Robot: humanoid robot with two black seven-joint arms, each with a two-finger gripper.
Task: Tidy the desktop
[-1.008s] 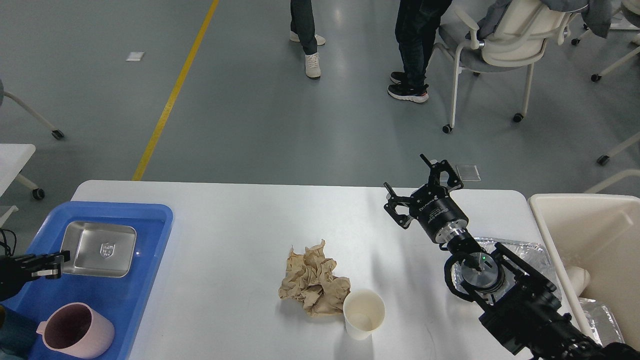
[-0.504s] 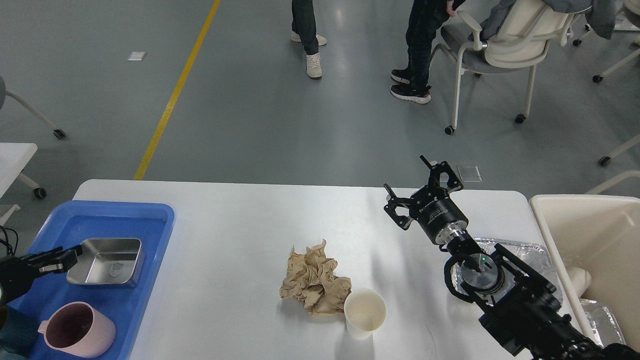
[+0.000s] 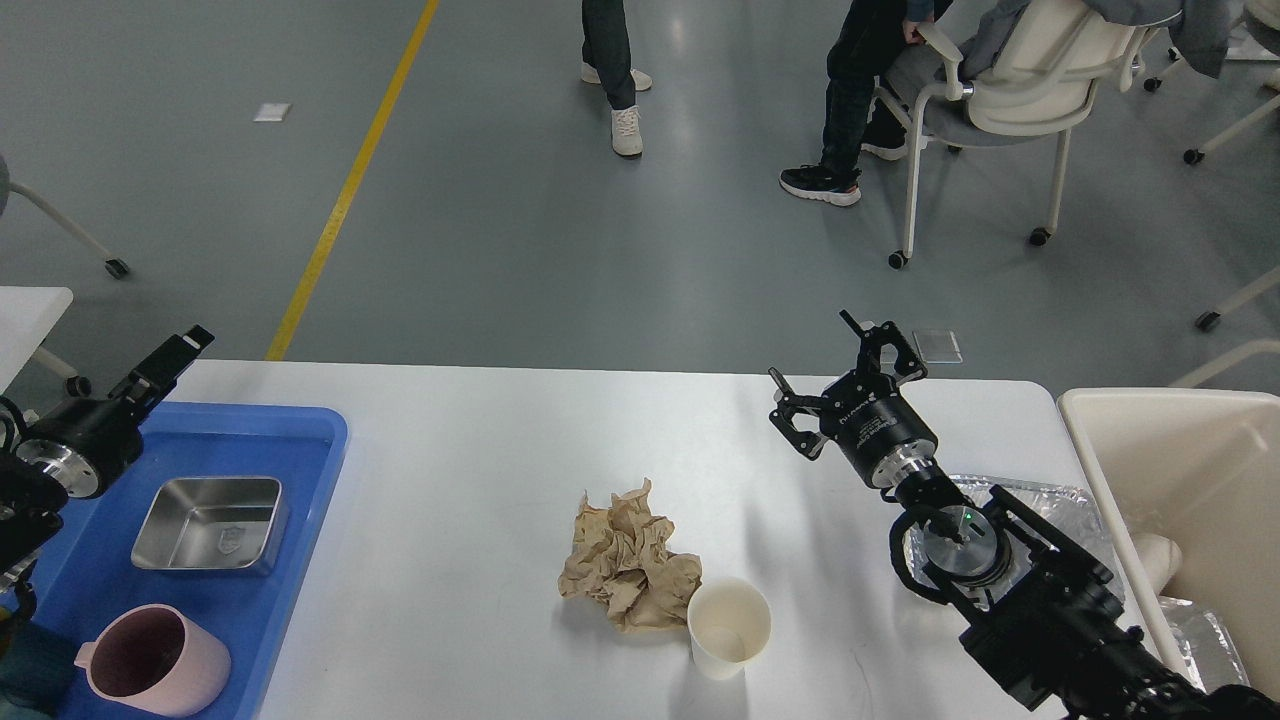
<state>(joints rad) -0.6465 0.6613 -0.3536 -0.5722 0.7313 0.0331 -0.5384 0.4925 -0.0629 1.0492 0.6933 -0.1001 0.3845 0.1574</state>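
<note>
- The white bench (image 3: 480, 440) fills the lower middle of the scene, running from the blue bin at its 9 o'clock side to the cream bin at 3 o'clock.
- The cream bin (image 3: 1160, 420) stands just beside the bench's right end.
- The blue bin (image 3: 300, 440) lies on the bench's left end, carrying a steel tray (image 3: 212, 524) and, toward 6 o'clock of it, a pink mug (image 3: 155, 662).
- The right arm reaches toward 11 o'clock over the bench; its right hand (image 3: 850, 372) hangs spread wide, grasping nothing.
- A crumpled foil tray (image 3: 1060, 505) shows partly beneath that arm.
- A wad of brown paper (image 3: 625, 560) lies near the bench's middle.
- A white paper cup (image 3: 728, 628) stands upright, touching the wad at its 4 o'clock.
- The left hand (image 3: 170, 362) sits above the blue bin's far left corner; released or clenched, I cannot tell.
</note>
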